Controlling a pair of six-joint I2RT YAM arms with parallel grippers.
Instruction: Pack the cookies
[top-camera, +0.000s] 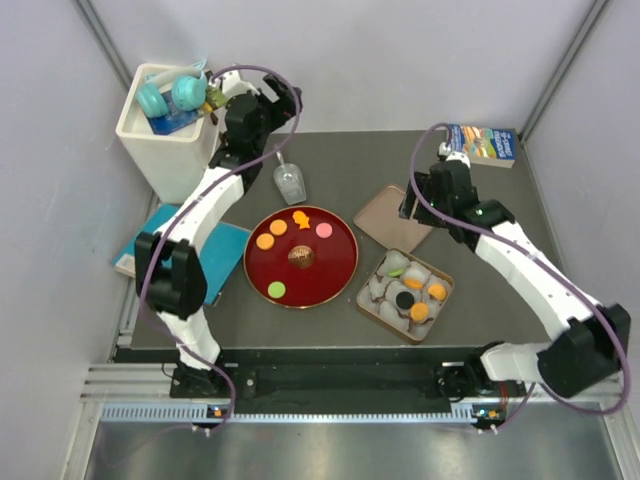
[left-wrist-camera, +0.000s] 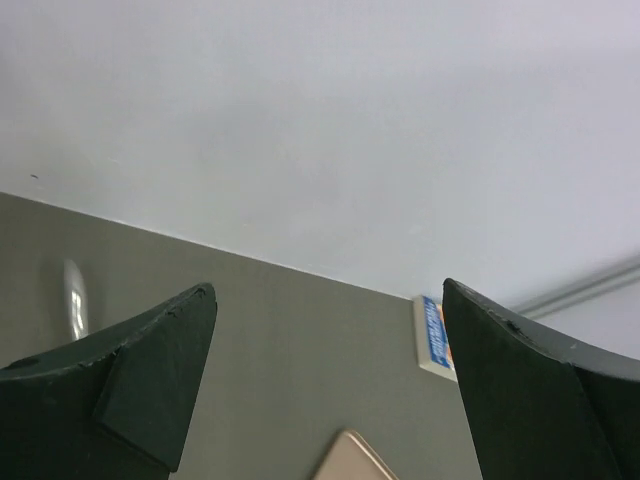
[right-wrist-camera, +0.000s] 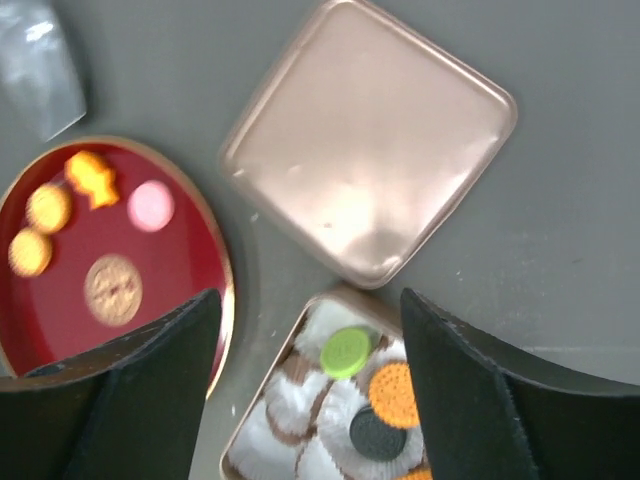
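Nearest you on the right, the open tin holds white paper cups with five cookies resting on them: three orange, one green at the tin's far corner and one black in the middle. Just left of the tin, the red plate carries six more. A green one lies at its near edge, a brown cookie sits in the centre, and two orange rounds, an orange fish shape and a pink one lie along the far side.

Beyond the tin, the lid lies flat on the table. Your right gripper hangs above the tin's far corner and the lid, its jaws parted with nothing between them.

A clear plastic item lies just past the plate.

At the far left, your left gripper is raised beside the white bin, spread wide and empty. A book sits at the far right corner.
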